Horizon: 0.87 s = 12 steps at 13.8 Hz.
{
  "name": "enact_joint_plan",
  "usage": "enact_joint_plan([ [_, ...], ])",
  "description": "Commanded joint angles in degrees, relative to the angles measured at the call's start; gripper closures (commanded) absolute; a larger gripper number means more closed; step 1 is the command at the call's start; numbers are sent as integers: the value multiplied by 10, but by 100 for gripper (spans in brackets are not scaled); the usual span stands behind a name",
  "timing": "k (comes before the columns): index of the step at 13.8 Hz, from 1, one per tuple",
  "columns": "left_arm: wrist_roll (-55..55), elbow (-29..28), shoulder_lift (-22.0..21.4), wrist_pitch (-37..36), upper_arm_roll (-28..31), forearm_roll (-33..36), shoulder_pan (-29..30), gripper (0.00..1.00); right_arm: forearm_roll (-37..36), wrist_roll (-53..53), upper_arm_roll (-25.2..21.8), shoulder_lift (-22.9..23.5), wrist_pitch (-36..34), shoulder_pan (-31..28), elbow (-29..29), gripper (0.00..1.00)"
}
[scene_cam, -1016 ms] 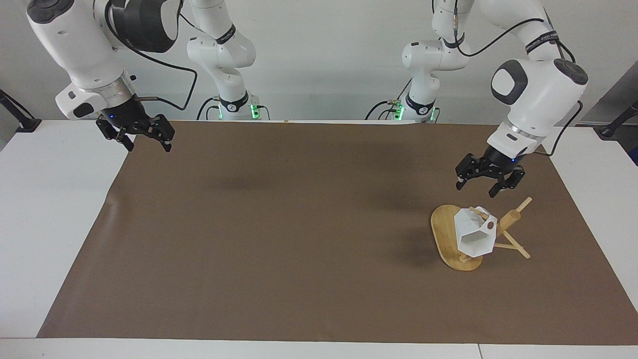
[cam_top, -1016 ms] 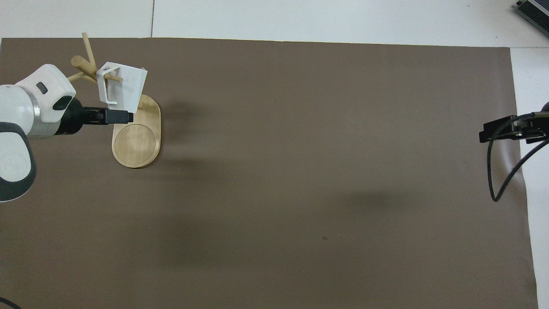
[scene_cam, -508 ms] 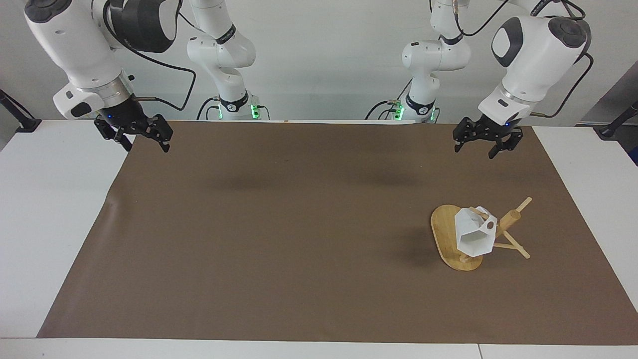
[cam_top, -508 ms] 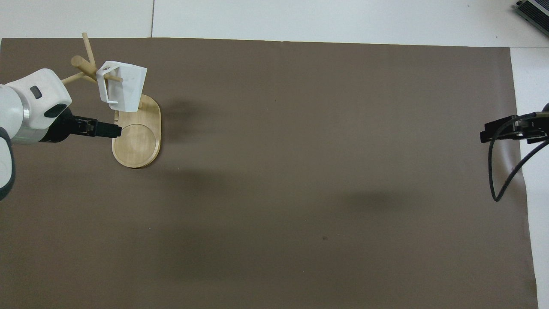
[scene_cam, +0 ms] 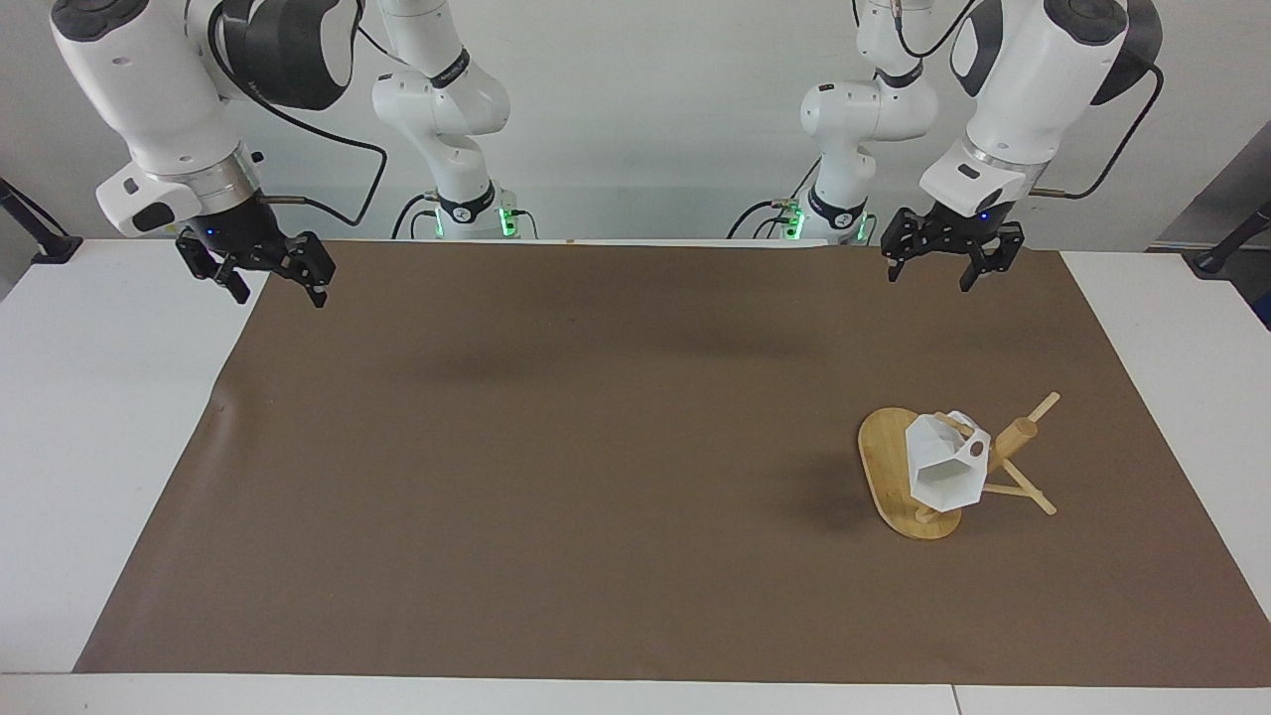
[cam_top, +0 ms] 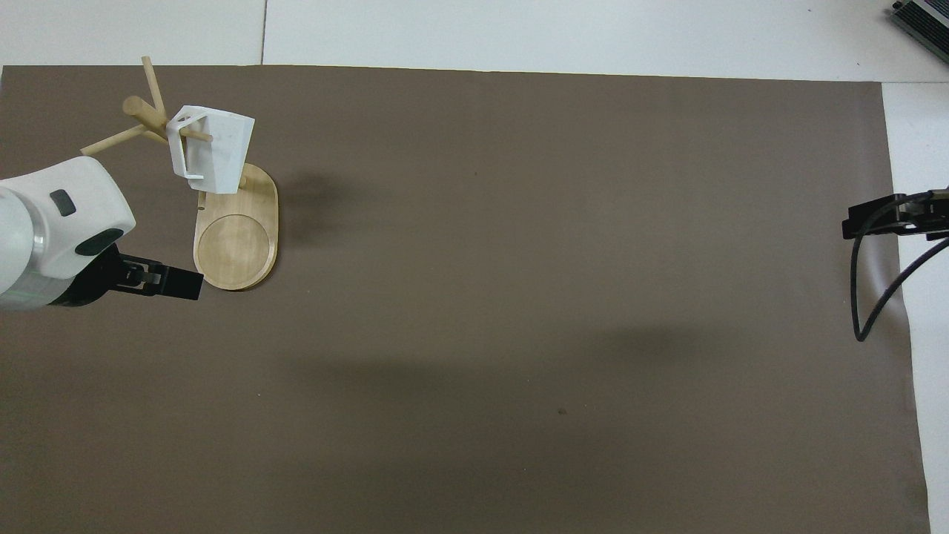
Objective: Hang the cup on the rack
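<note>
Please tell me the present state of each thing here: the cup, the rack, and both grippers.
cup: hanging by its handle on a peg of the rack, tilted, not held.
rack: upright on the brown mat, toward the left arm's end.
left gripper: open, empty, raised.
right gripper: open, empty, waiting.

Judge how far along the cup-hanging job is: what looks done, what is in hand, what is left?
Done: the cup hangs by its handle on a peg of the rack, clear of the rack's base. In hand: nothing; the left claw is open and empty over the brown mat near the rack, and the right claw waits open at its own end. Left: apparently nothing but parking the arms.
</note>
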Motion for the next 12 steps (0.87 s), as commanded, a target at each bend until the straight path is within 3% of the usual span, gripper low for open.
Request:
enact_joint_plan([
  [1, -9, 74, 37, -47, 4, 15, -4, 0, -12, 7, 3, -16, 15, -2, -23, 0],
  [5, -10, 142, 65, -109, 6, 15, 1, 0, -10, 9, 1, -16, 15, -3, -23, 0],
  [12, -12, 131, 59, -117, 7, 17, 1, 0, -10, 10, 0, -15, 15, -3, -23, 0],
])
